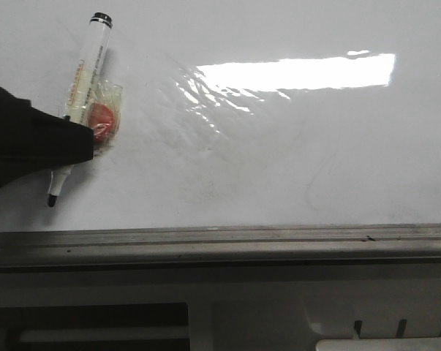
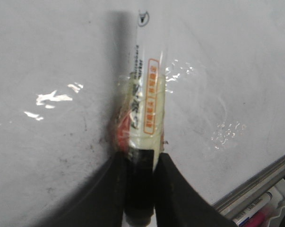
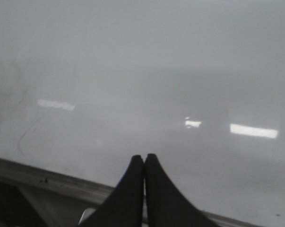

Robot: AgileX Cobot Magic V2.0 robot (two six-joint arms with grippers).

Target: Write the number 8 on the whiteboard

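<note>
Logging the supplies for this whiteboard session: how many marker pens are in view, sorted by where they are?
White marker pen with taped orange pad, held in left gripper: 1
Pens in the tray beside the whiteboard: 2, one blue-capped, one pink
Total: 3

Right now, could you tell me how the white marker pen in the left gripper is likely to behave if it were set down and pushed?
The white marker pen looks a stiff plastic cylinder, so probably rigid and light. On the glossy whiteboard it would likely slide, though the taped red lump might check rolling. The left gripper grips its black end.
</note>
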